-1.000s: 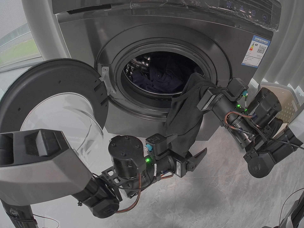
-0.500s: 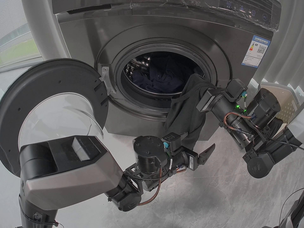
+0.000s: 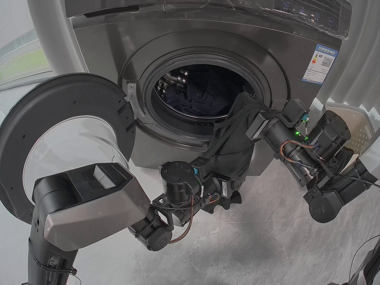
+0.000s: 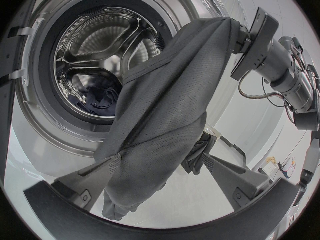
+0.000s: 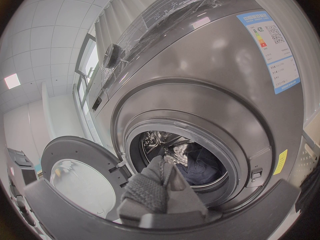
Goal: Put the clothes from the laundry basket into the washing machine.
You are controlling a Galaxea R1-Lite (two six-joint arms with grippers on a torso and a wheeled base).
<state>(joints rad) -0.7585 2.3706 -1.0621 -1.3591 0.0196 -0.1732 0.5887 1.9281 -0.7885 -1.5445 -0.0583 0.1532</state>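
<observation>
Fingers [image 4: 83, 179] of my left gripper [image 4: 160, 159] stood wide apart, holding nothing, either side of the hanging tail of the dark grey mesh garment [image 4: 160, 100]. My right gripper [image 5: 163, 180] pinched its top at four o'clock on the washing machine [image 3: 221, 36] opening; navy clothes [image 3: 198, 94] lay inside.

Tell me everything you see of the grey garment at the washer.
The garment is dark grey, mesh-textured fabric with a stitched seam. It hangs limp and bunched from the right gripper, which is shut on its upper end at the rim of the washer opening, outside the drum. Its lower part falls between the open fingers of the left gripper.
</observation>
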